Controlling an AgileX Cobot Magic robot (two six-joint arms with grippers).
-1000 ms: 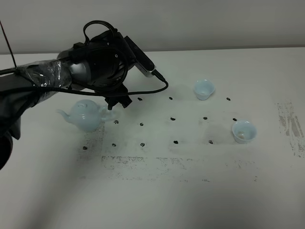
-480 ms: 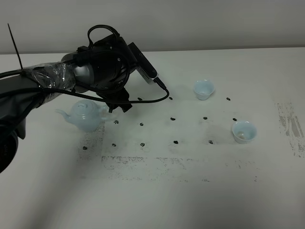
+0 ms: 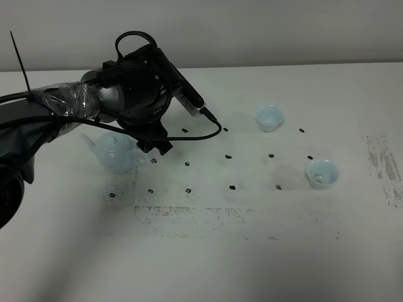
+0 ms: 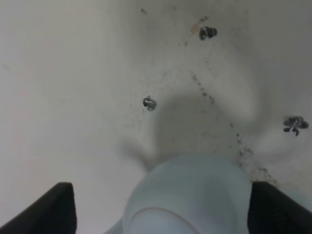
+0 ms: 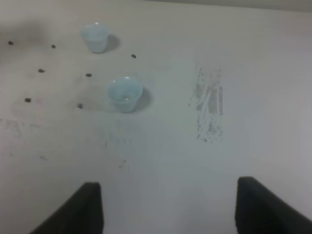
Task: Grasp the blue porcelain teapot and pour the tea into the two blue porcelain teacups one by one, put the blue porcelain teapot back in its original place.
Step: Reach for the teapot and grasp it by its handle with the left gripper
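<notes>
The blue porcelain teapot [image 3: 115,153] stands on the table's left side, spout pointing back-left. My left gripper [image 3: 151,146] hangs at its right side, partly hiding the handle. In the left wrist view the teapot [image 4: 195,195] bulges up between the two black fingertips [image 4: 61,207], which stand wide apart; the gripper [image 4: 168,209] is open. The two blue porcelain teacups sit on the right: one at the back [image 3: 269,117], one nearer [image 3: 322,172]. The right wrist view shows both cups [image 5: 96,36] [image 5: 124,94] far ahead of my open, empty right gripper [image 5: 175,209].
Black marker dots [image 3: 232,187] form a grid on the white table [image 3: 220,251], with smudged grey patches in front and a scuffed strip [image 3: 384,167] at the right edge. A black cable [image 3: 195,129] loops off the left arm above the table.
The left arm has eased left and down onto the teapot. The teapot has turned a little, its spout swinging toward the back. The cups stay put.
</notes>
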